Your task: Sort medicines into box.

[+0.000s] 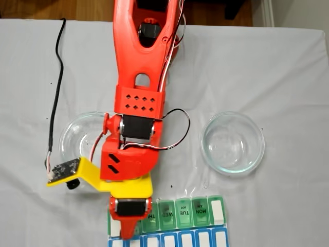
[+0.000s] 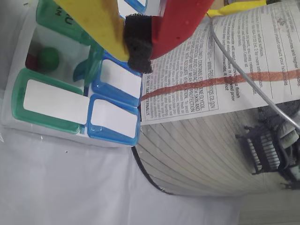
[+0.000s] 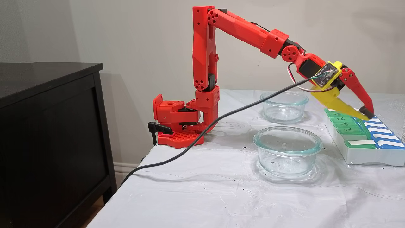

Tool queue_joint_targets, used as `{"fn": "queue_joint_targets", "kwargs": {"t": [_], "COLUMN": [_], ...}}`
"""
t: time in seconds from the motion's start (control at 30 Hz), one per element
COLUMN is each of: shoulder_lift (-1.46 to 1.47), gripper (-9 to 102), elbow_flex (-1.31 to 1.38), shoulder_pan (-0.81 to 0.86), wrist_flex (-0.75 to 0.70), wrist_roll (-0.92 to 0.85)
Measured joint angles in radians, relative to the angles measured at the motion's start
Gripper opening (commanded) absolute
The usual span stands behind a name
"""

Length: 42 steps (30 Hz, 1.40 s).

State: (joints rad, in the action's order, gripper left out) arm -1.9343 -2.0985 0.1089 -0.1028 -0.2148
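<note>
In the wrist view the hand (image 2: 140, 44), its 2 fingers pressed together and pinching nothing, hangs just above the box (image 2: 51, 105), where 1 green medicine (image 2: 48, 57) and 1 dark red medicine (image 2: 32, 61) lie in an open compartment. Judged risk: descending, the fingers could catch a raised lid, shoving the box toward the far surface (image 2: 56, 187).

A plain beige wall (image 3: 126, 38) stands behind the table (image 3: 205, 196), which wears a wrinkled white cloth. A black cabinet (image 3: 47, 142) sits at its left. Wooden floor (image 1: 51, 9) shows past the far edge.
</note>
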Motion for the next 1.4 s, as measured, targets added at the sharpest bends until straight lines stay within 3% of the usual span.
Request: {"fn": "queue_joint_targets", "kwargs": {"t": [0.53, 0.93, 1.4], "shoulder_lift": [0.0, 0.0, 0.0], "gripper": [0, 0, 0], "elbow_flex": [0.0, 0.0, -0.032], "shoulder_pan": [-0.008, -0.008, -0.018], "wrist_flex": [-0.031, -0.293, -0.244], "wrist_roll": [-0.087, -0.13, -0.129]}}
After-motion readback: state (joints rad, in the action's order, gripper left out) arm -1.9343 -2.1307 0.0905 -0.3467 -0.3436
